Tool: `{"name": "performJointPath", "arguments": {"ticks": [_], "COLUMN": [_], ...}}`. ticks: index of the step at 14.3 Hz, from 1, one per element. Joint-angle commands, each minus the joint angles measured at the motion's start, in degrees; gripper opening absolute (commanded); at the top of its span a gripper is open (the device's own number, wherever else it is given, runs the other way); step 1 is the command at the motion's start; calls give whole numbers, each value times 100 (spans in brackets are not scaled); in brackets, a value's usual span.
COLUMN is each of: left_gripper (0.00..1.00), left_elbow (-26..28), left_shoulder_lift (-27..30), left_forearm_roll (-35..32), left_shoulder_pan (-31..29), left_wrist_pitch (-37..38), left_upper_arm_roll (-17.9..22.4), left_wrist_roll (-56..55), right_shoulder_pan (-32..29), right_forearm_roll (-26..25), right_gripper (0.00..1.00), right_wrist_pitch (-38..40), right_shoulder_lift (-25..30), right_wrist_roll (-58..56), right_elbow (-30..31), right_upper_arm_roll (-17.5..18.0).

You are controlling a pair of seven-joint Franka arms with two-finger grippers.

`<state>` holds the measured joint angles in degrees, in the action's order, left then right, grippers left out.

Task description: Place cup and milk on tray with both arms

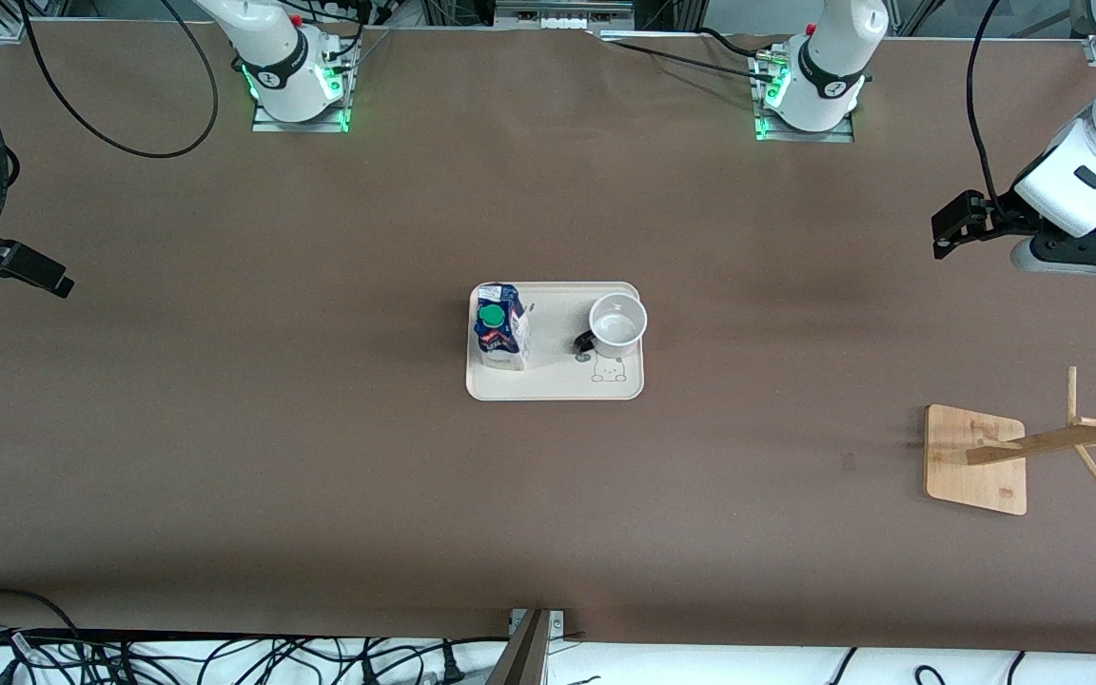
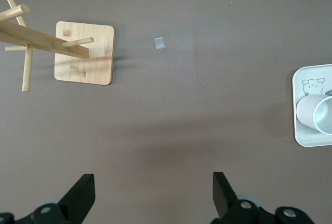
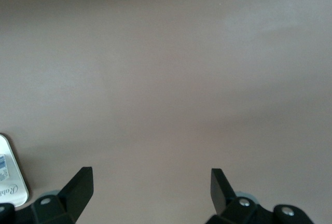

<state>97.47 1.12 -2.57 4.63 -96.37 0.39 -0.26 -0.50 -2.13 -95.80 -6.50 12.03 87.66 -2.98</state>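
- Tray [image 1: 556,381] sits mid-table, flat on the brown table [image 1: 320,457], roughly between my two bases.
- Milk [image 1: 500,326] stands upright on the tray, at the end toward my right arm. Green cap up. A sliver of its print and the tray's rounded corner show at the edge of my right wrist view.
- Cup [image 1: 617,322] stands upright on the tray, at the end toward my left arm, mouth up, dark handle pointing toward the milk. The two are apart, not touching. The bunny drawing lies just nearer the front camera than the cup.
- Left gripper [image 2: 153,195]: fingers spread wide, nothing between them. It hangs over bare table at my left arm's end, well apart from the tray.
- Right gripper [image 3: 152,193]: fingers spread wide, empty. It hangs over bare table at my right arm's end, tray corner just in sight.
- Wooden rack [image 1: 1033,447] stands near my left arm's end, nearer the front camera than the left gripper. Untouched by either hand; no part in this job.
- Step, as I judge it: both items are placed and released, both arms clear. The task looks finished.
- Next move: likely none beyond parking. If anything, keep both hands high and away from the tray so neither item gets knocked.
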Motion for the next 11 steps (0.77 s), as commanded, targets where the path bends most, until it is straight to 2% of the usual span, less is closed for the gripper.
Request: {"name": "performJointPath", "arguments": {"ticks": [1,11], "left_gripper": [100,100], "left_elbow": [-184,-193], "left_shoulder_lift": [-77,-68], "left_forearm_roll": [90,90], "left_shoulder_pan": [12,21], "left_wrist_pitch": [153,171], "left_upper_arm_roll": [31,31], "left_wrist_roll": [-35,-44], "right_shoulder_pan": [6,23], "right_forearm_roll": [-139,-16], "right_gripper": [100,100], "right_wrist_pitch": [-26,246], "right_shoulder_lift": [167,264], "right_wrist_roll": [-8,1], "right_elbow": [-3,-12], "right_upper_arm_roll": [43,88]}}
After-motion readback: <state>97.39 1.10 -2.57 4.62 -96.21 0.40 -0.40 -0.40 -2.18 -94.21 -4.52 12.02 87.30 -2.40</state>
